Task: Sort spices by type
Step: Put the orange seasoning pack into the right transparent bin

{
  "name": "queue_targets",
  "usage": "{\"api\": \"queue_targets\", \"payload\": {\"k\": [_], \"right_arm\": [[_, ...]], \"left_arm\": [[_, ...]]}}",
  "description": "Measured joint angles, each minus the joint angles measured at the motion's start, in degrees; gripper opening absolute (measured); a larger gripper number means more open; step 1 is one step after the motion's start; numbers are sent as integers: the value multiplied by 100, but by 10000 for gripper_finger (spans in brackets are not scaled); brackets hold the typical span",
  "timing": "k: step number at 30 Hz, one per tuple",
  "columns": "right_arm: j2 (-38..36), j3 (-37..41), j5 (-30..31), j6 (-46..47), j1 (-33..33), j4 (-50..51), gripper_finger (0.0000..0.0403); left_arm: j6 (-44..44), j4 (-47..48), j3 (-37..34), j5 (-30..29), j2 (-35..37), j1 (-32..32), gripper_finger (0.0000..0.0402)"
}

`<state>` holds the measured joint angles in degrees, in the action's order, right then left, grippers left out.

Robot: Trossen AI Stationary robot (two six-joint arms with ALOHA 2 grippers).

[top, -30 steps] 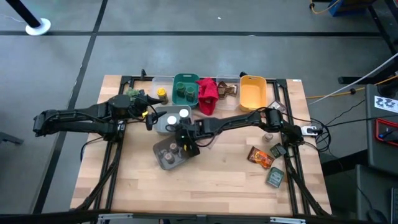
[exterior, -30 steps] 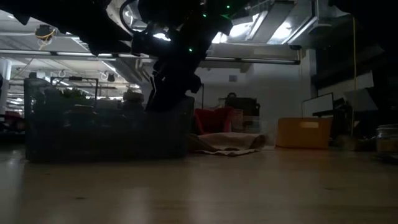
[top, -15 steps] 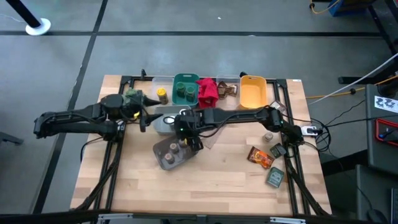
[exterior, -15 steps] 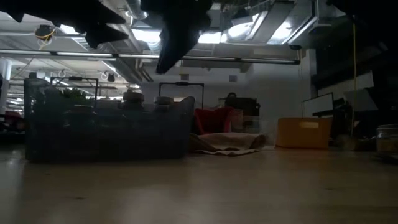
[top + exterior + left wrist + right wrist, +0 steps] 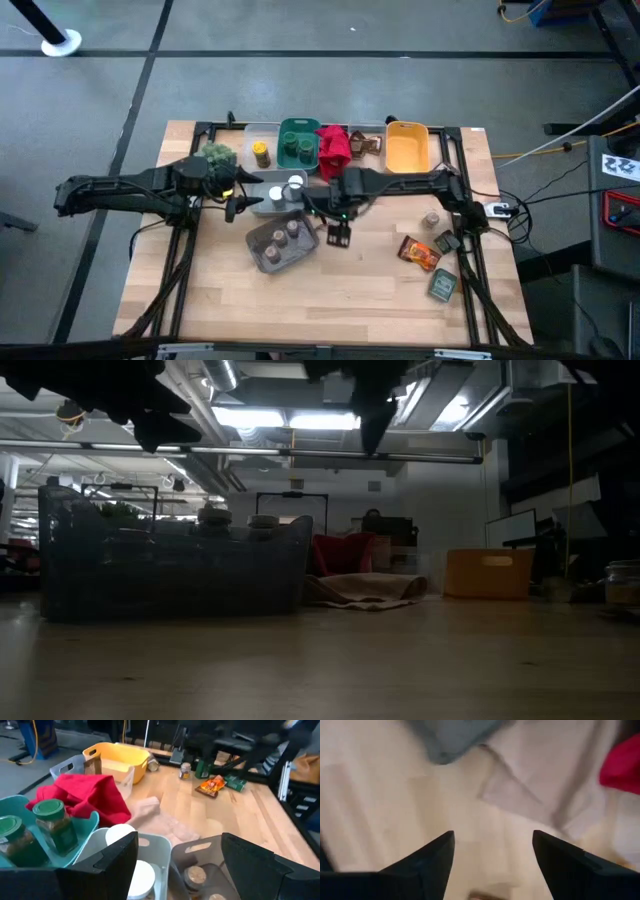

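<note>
The right gripper [image 5: 338, 235] hangs above bare wood just beside the grey bin [image 5: 281, 244], jaws apart and empty, as its wrist view shows only tabletop and a pale cloth between the fingers. The spices still unsorted lie well off toward the right edge of the table: a small jar [image 5: 431, 219], an orange packet [image 5: 419, 252] and a green packet [image 5: 443, 286]. They lie to the gripper's right, and the right arm is clearly the nearer one; I judge the next reach goes that way. The orange packet lies flat with its long side slanting across the boards. The left gripper [image 5: 236, 201] waits over the pale bin of white-lidded jars [image 5: 294, 184], its jaws wide and empty. A second ago the right gripper was down over the grey bin; it has since lifted and swung clear of it.
</note>
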<state>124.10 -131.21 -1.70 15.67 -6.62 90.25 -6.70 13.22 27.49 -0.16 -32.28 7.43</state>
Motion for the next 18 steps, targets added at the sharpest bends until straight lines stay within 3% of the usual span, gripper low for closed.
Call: {"api": "queue_targets", "payload": {"k": [11, 18], "right_arm": [[-294, 1390, -135, 2146, -724, -35, 269], [-327, 2601, -987, 2723, -1070, -28, 269]], "left_arm": [[295, 157, -2, -1, -77, 14, 269], [393, 391, -1, -2, -91, 14, 269]]}}
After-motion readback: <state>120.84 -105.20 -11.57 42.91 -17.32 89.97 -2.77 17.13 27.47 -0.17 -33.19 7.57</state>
